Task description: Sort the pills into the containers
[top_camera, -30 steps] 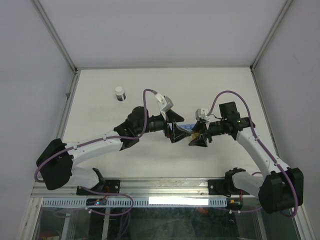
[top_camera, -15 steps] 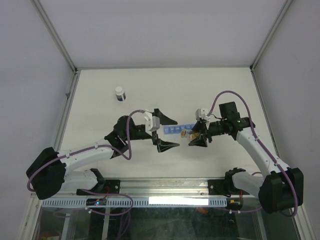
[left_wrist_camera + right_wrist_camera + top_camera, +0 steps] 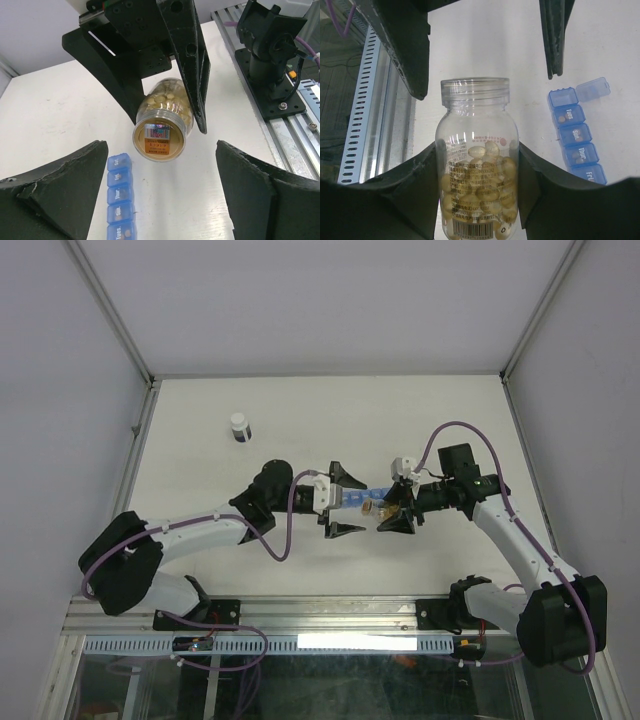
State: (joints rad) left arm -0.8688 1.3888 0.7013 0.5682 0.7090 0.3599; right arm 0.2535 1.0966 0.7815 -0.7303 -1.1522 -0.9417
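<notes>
My right gripper [image 3: 392,512] is shut on a clear bottle [image 3: 372,507] of pale amber pills [image 3: 480,185]. It holds the bottle [image 3: 476,165] on its side well above the table, its threaded, capless neck towards the left arm. The blue pill-organiser strip [image 3: 360,496] lies beside it; its day-marked compartments [image 3: 119,200] hold small brown pills, and one end lid [image 3: 592,89] stands open. My left gripper [image 3: 345,504] is open and empty, its fingers [image 3: 55,192] spread to either side, facing the bottle's end [image 3: 160,135].
A small clear vial with a white cap [image 3: 239,427] stands at the back left of the white table [image 3: 200,470]. Metal rails and the arm bases [image 3: 470,605] line the near edge. Grey walls enclose the table on three sides.
The left arm drew back to the left half a second ago and has now reached forward again, open, up to the bottle and strip. The right arm and bottle have not moved.
</notes>
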